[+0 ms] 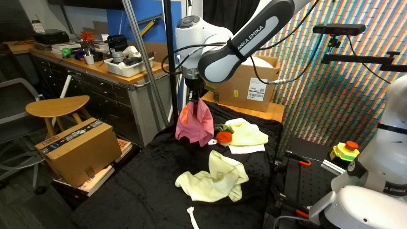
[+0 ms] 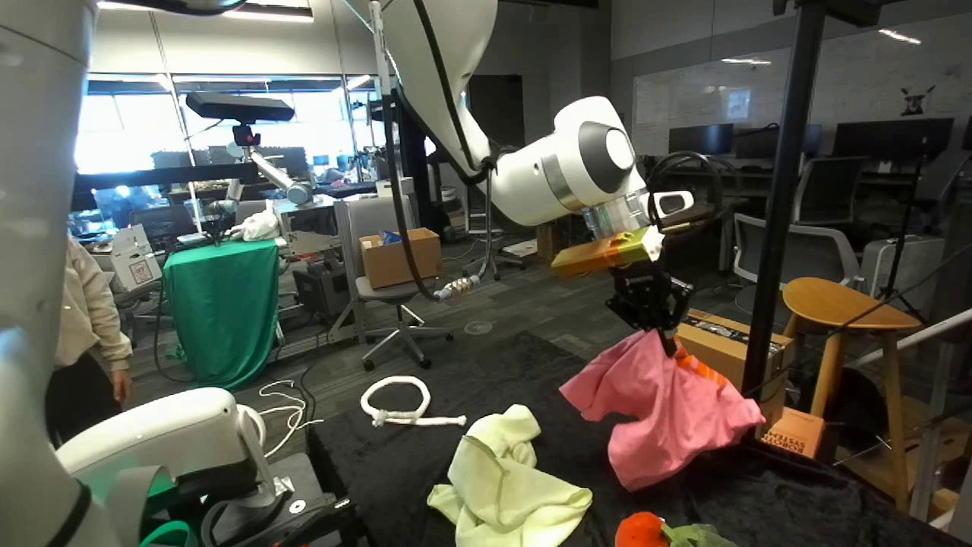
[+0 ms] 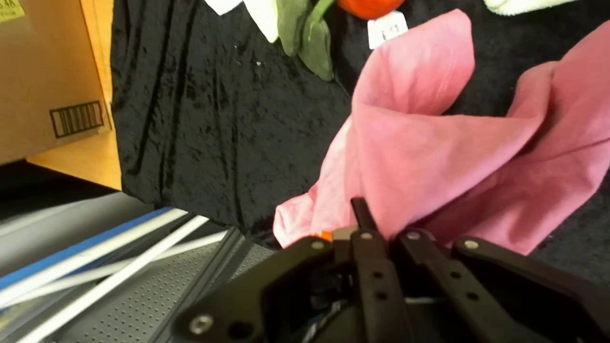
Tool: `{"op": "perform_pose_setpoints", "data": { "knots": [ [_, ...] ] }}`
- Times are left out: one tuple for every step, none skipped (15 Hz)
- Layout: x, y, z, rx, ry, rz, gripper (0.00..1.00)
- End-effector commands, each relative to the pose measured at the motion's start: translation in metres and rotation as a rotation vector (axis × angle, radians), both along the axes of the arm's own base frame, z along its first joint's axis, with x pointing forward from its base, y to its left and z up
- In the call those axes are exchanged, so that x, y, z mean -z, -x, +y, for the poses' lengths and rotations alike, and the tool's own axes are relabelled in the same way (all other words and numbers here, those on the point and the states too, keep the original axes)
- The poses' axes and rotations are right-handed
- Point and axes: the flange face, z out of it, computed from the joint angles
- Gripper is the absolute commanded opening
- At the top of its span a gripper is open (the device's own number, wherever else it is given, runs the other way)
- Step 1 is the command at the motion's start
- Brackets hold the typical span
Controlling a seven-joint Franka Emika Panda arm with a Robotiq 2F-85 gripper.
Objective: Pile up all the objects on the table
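Progress is judged partial: tomato (image 1: 224,138) is seen just beside yellow cloth (image 1: 246,132), but green cloth (image 1: 211,184) and rope (image 2: 425,420) are set apart and pink cloth (image 2: 661,418) is not yet placed. Pink cloth is pinched between the narrow fingers (image 2: 668,344), over the surface (image 1: 143,184). Its loose ends are pointed downward; no clear long axis is shown.

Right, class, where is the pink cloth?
In an exterior view, the pink cloth hangs from the tool, to the right of the pale yellow cloth.
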Motion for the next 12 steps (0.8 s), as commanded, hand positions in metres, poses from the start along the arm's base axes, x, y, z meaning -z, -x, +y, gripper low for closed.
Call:
{"op": "perform_pose_setpoints", "data": {
  "knots": [
    [-0.003,0.023,-0.044,0.089,-0.026,-0.006,0.04],
    [0.001,0.029,-0.059,0.114,-0.029,-0.003,0.04],
    [0.003,0.037,-0.076,0.142,-0.041,0.0,0.04],
    [0.005,0.044,-0.091,0.165,-0.051,0.001,0.05],
    [0.007,0.052,-0.105,0.195,-0.062,-0.002,0.04],
    [0.011,0.059,-0.12,0.228,-0.068,-0.004,0.05],
    [0.013,0.066,-0.134,0.259,-0.075,-0.004,0.04],
    [0.016,0.072,-0.148,0.292,-0.082,-0.001,0.04],
    [0.02,0.078,-0.16,0.32,-0.089,0.0,0.04],
    [0.025,0.083,-0.172,0.35,-0.095,0.006,0.05],
    [0.028,0.09,-0.183,0.365,-0.104,0.016,0.05],
    [0.033,0.094,-0.191,0.383,-0.114,0.021,0.04]
  ]
}}
